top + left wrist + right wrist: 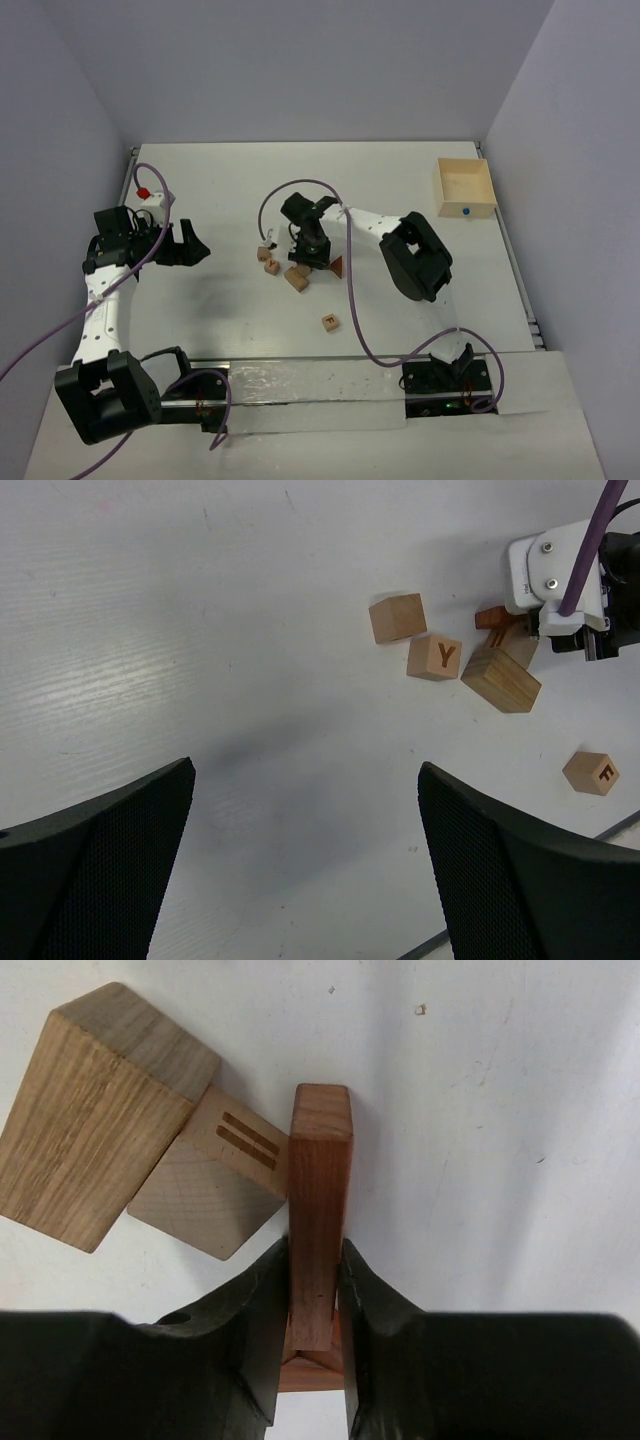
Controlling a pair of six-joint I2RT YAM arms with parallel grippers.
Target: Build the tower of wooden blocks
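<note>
Status: right gripper [315, 1260] was clamped on the reddish-brown wooden bar [320, 1160], which it held on edge low among the blocks. The bar's side looked to touch the tan wooden cube with two dark strokes [215, 1185], and the tan wooden oblong block [95, 1120] overlapped that cube. Off to its side, left gripper [307, 770] hung with fingers wide apart, holding nothing.

No wood block tower stood yet. Pieces lay loose mid-table [400, 180]: Y-marked tan cube [434, 656] and unmarked-face tan cube [397, 617] beside the cluster, F-marked tan cube [591, 773] apart, nearer the bases.

Advice: lift the bar straight up so it didn't drag the touching cube. Tan pieces should probably go down first, bar last. Grip sat toward one end, so a pivot was possible.
</note>
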